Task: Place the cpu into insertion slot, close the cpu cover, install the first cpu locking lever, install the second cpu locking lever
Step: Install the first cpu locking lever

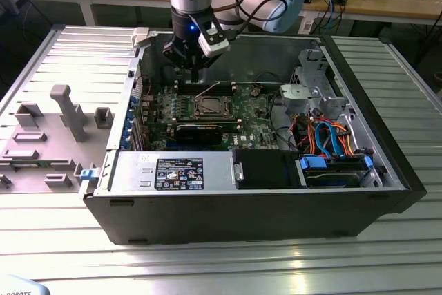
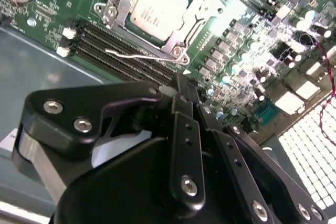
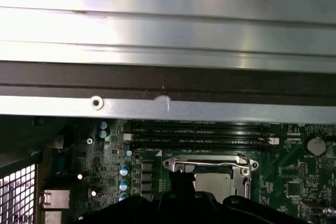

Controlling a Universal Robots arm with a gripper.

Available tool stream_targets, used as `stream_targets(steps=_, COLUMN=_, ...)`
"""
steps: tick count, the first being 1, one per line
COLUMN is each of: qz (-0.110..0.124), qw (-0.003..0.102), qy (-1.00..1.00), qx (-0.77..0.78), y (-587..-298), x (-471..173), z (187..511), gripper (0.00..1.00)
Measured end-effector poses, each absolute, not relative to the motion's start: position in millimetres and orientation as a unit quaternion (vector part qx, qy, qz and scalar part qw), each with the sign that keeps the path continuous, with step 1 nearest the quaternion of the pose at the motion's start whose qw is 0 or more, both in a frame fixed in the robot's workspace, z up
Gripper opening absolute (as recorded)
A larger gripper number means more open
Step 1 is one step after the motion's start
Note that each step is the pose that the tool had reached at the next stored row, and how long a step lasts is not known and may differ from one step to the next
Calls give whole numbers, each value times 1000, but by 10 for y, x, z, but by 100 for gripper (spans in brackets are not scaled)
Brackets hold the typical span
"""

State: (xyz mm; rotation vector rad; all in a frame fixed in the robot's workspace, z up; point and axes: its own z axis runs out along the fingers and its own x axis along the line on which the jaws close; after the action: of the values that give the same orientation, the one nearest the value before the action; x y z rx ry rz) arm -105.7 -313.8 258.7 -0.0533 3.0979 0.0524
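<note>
Cpu (image 2: 157, 9) sits in slot under closed cover (image 2: 185, 30), my hand (image 2: 184, 85) pinched narrow and empty just beside the loose lever (image 2: 136, 55); I judge lever needs a low, square hook.

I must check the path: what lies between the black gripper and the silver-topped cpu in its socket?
In the second wrist view, long black memory slots and a thin wire lever lie between gripper and cpu.

Gripper (image 3: 184, 203) body blocks the near half of the cpu (image 3: 212, 181) in the first wrist view, and the rest is in plain view. In the exterior view the insertion slot (image 1: 210, 107) is too small to read — cover possibly down, levers indistinct.
</note>
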Motion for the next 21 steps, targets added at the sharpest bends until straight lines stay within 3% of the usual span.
stream_targets(steps=21, qz=24, qw=21, qy=999, qx=-4, y=-3095, x=-817, z=2403, gripper=11)
